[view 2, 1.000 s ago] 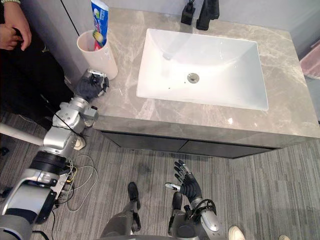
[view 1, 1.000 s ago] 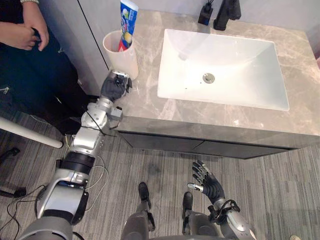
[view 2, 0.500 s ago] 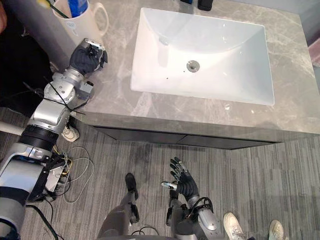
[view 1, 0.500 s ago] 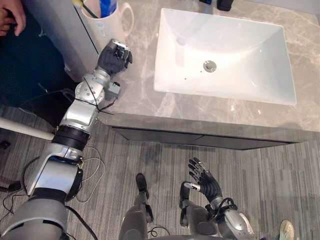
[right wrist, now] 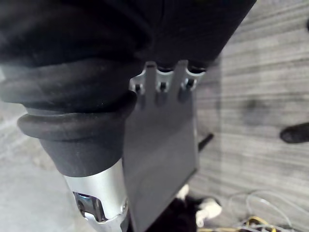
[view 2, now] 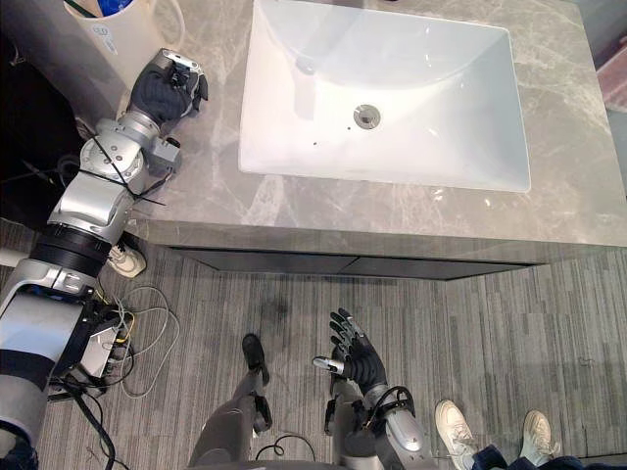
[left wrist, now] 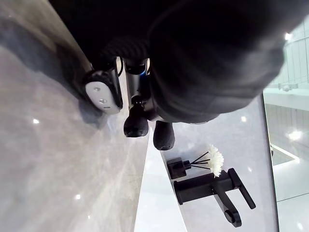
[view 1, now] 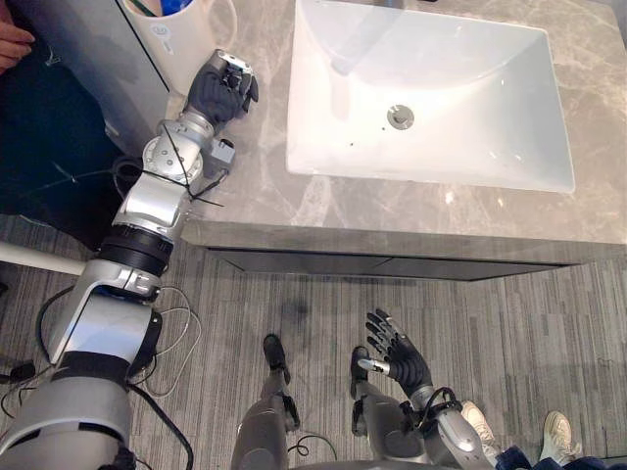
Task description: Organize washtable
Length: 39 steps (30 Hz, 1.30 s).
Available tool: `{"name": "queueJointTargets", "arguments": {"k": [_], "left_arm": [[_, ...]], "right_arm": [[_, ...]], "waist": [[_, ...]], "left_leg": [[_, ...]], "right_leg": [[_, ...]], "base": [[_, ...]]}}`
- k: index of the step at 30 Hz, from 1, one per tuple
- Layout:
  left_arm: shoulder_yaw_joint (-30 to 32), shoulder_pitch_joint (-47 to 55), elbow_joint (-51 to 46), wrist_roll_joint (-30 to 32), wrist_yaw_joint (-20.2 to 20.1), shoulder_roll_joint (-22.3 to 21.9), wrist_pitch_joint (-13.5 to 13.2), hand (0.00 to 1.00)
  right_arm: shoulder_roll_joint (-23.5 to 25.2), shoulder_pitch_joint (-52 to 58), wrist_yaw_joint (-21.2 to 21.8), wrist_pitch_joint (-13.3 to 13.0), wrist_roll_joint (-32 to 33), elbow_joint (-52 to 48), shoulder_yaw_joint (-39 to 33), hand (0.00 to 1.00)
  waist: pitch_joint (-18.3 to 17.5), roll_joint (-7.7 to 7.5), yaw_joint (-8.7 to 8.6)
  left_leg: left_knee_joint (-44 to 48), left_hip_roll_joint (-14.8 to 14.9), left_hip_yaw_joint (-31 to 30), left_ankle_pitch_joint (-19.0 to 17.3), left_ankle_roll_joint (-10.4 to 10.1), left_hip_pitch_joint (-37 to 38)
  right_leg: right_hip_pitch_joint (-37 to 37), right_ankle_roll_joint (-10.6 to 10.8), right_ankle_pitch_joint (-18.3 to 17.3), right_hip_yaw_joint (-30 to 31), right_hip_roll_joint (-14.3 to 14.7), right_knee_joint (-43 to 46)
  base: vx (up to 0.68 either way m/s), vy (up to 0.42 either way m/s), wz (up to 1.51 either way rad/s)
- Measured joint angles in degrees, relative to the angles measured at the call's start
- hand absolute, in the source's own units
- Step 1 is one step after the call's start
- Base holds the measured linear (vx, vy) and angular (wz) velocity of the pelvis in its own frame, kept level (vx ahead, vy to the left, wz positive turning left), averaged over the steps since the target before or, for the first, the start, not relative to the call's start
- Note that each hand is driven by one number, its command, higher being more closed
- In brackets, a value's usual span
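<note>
Left hand (view 1: 220,86), curled empty, advanced beside white cup (view 1: 181,49) holding blue tube (view 1: 178,5), right hand (view 1: 400,357) spread

The desk (view 1: 245,186) is showing grey veined stone, polished smooth and catching small glints of light. The sink (view 1: 460,108) is looking like glossy white ceramic, and its drain (view 1: 400,117) is shining as bright metal. The cup (view 1: 181,39) is appearing cream and smooth with a faint sheen; plastic or ceramic cannot be told. The faucet (left wrist: 207,188) is wearing a matt black finish. The cabinet front (view 1: 392,266) is reading dark and matt. The floor (view 1: 549,333) is lying matt, streaked in fine grey lines. The left robot hand (view 1: 217,90) and right robot hand (view 1: 397,357) are wearing dull, dark, ribbed, rubbery covers.
</note>
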Motion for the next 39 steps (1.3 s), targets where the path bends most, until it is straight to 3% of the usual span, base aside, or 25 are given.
{"name": "queueJointTargets", "arguments": {"k": [7,12,17,23,30,39], "left_arm": [[1.6,8.4,-9.6,-0.8,-0.1,-0.1,-1.0,1.0],[2.9,14.8,-14.5,-2.2,-2.4,-0.2,-2.3,1.0],[6.4,17.1,-14.3,-2.6,-1.8,-1.6,-2.9,1.0],[11.5,15.7,-9.3,-3.1,3.8,-3.3,-2.9,1.0],[11.6,9.6,-1.7,-3.1,7.1,-3.3,-1.5,1.0],[11.5,6.8,0.3,-3.1,9.0,-3.3,-0.8,1.0]], "right_arm": [[0.0,0.0,0.6,0.0,0.0,0.2,0.0,0.0],[-0.6,-0.3,1.0,0.0,0.0,0.2,-0.2,0.0],[-1.2,-0.7,1.0,0.0,-0.1,1.3,-0.2,0.0],[-1.1,-1.3,0.9,0.1,-0.2,2.6,0.0,0.0],[-1.1,-1.2,0.5,0.1,-0.3,2.6,0.4,0.0],[-1.1,-1.2,-0.3,0.1,-0.3,2.5,0.5,0.0]], "waist": [[0.0,0.01,-0.01],[-0.1,0.05,0.47],[-0.2,0.08,0.21],[-0.4,0.06,0.29],[-0.4,0.03,0.28],[-0.4,-0.01,0.2]], "left_leg": [[0.0,-0.1,-0.8,0.0,0.0,0.3],[-0.3,-0.2,-1.7,0.0,0.0,0.9],[-0.3,-0.3,-2.6,0.0,0.0,1.1],[-0.3,-0.3,-2.8,0.0,0.0,1.1],[0.0,-0.4,-3.0,0.5,0.3,1.1],[0.0,-0.3,-2.9,0.5,0.3,0.7]], "right_leg": [[1.0,0.0,0.0,-0.9,0.0,-0.3],[2.1,0.0,0.0,-1.7,0.0,-0.6],[2.9,0.0,0.0,-2.8,0.0,-0.6],[3.0,0.0,0.0,-3.0,0.0,-0.6],[3.2,0.0,0.0,-3.1,0.0,-0.6],[2.6,0.1,0.1,-3.0,0.0,-0.6]], "base": [[0.01,0.003,0.05],[-0.01,0.006,0.09],[-0.02,0.023,0.1],[0.0,0.007,0.01],[0.01,0.006,0.02],[0.0,0.0,0.0]]}}
